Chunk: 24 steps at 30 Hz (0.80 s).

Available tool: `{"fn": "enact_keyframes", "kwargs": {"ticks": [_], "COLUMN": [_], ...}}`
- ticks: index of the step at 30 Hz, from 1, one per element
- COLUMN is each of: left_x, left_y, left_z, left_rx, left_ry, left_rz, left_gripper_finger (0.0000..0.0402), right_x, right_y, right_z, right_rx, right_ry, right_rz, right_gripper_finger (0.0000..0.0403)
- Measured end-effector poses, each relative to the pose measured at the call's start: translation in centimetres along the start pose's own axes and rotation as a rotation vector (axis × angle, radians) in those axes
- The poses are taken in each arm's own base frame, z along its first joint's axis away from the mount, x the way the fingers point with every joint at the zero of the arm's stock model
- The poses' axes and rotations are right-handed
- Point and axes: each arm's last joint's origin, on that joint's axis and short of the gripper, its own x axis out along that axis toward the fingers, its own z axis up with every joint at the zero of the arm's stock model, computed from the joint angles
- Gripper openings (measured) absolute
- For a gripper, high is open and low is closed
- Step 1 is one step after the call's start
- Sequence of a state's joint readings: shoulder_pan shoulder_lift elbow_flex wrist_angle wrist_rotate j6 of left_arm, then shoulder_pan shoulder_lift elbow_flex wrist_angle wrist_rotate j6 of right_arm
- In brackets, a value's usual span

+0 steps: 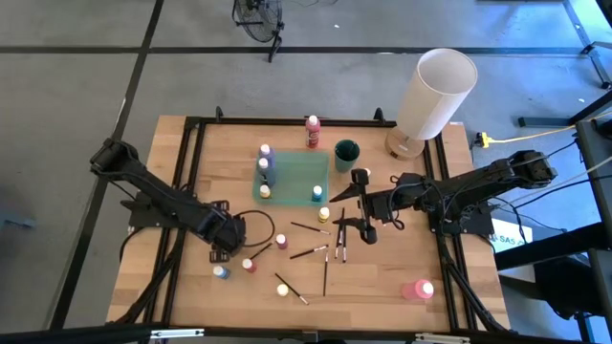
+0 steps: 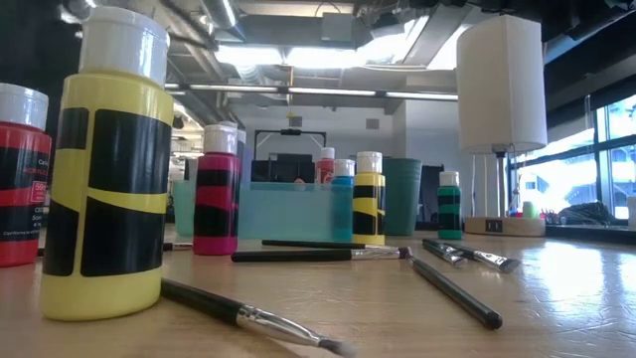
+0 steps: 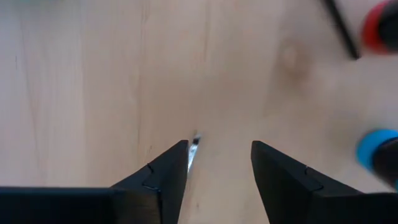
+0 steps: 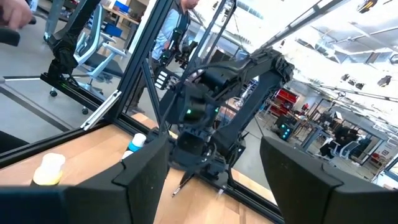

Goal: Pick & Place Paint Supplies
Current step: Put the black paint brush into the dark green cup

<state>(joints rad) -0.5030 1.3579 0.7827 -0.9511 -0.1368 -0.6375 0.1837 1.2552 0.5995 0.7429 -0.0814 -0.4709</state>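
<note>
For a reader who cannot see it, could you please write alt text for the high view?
Two dark arms reach over a wooden table: the left gripper is low near a blue bottle and a red bottle, the right gripper open above scattered brushes. Behind stand a teal tray holding bottles and a white cylinder.

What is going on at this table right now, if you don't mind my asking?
The robot is sorting paint supplies. Its left gripper is low over the wood with a thin brush between its parted fingers; whether it has a grip cannot be told. The right gripper hangs open above the scattered brushes. Four bottles already stand in the teal tray, while others remain loose on the table.
</note>
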Motion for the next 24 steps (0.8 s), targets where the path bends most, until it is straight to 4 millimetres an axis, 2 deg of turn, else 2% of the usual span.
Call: {"fn": "enact_keyframes", "kwargs": {"ticks": [6, 12, 19, 24], "left_x": [1.3, 1.3, 1.4, 1.4], "left_y": [0.5, 0.6, 1.1, 1.2], "left_z": [-0.9, -0.9, -0.5, -0.4], "left_rx": [-0.029, 0.002, -0.069, -0.015], "left_ry": [0.073, 0.058, 0.065, 0.068], "left_rz": [-0.014, 0.002, 0.001, -0.003], "left_gripper_finger": [0.0162, 0.0153, 0.0148, 0.0147], "right_x": [0.0, 0.0, 0.0, 0.0], "right_y": [0.0, 0.1, 0.2, 0.2], "right_z": [0.0, -0.1, -0.3, -0.3], "right_rx": [0.045, 0.048, 0.051, 0.051], "right_ry": [0.001, 0.012, 0.031, 0.033], "right_rz": [0.000, 0.005, 0.015, 0.016], "right_gripper_finger": [0.0257, 0.0257, 0.0257, 0.0257]}}
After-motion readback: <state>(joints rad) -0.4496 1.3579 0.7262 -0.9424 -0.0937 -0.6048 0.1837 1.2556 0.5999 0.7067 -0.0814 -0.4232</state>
